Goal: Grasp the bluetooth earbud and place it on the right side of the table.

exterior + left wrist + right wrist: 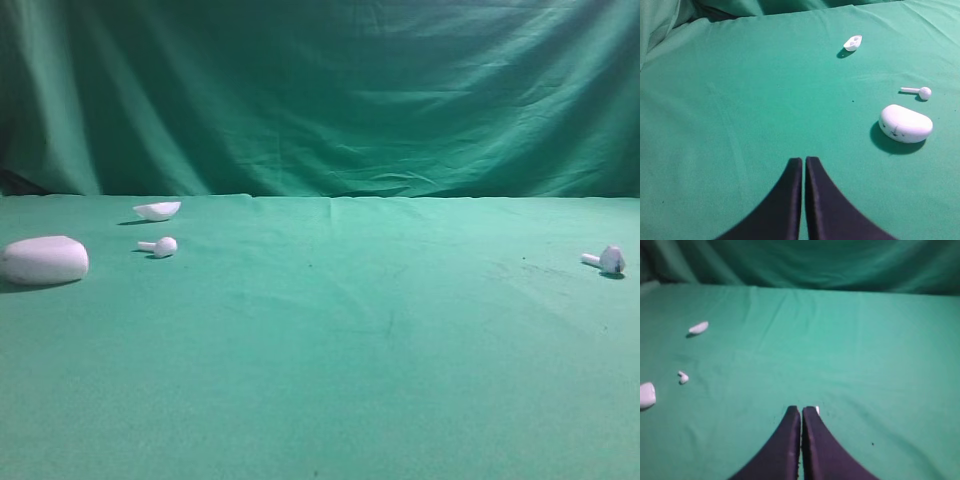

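One bluetooth earbud [606, 260] lies alone far right on the table [330, 350], nothing near it. Well apart at far left sit a plain earbud [160, 245], an oval case [44, 260] and a small white shell [158, 210]. Only the high view shows the marked earbud clearly. Each wrist view shows its claw, left gripper [804, 161] and right gripper [801, 410], pressed together, holding nothing.

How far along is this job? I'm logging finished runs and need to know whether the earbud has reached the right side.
It looks done. The bluetooth earbud with the dark mark lies on the right side of the table, with no gripper near it. Nothing is in hand: the left gripper and the right gripper are both shut with nothing between the fingers. No step appears to be left.
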